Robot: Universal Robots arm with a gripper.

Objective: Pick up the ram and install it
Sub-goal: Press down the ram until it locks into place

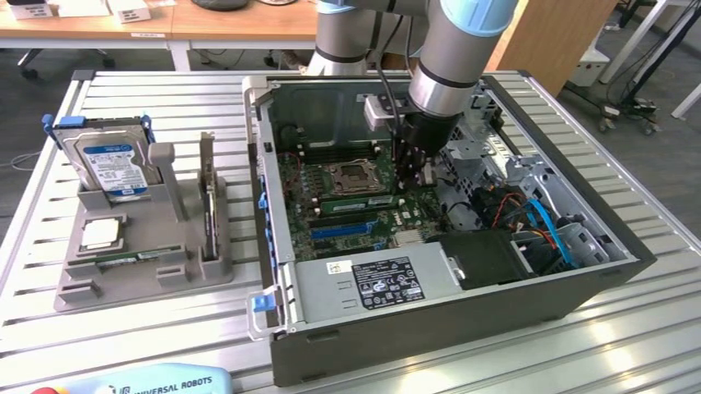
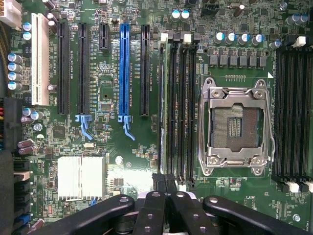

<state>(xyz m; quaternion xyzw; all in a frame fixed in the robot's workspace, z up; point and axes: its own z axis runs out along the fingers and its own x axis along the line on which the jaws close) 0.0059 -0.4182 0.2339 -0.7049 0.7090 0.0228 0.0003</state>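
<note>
The ram [image 2: 163,103] stood on edge in a slot beside the CPU socket [image 2: 236,128] on the motherboard [image 2: 112,156]. The gripper [image 2: 166,188], fingers clenched together, touched its end inside the case [image 1: 613,271].

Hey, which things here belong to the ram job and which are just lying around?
Job: slim green ram stick, black memory slots, black gripper.
Lying about: blue-labelled silver hard drive, square silver processor chip, grey plastic parts holder.

Closed pincer [image 2: 165,188] over motherboard [image 2: 122,142] (perhaps touching slots)
</note>
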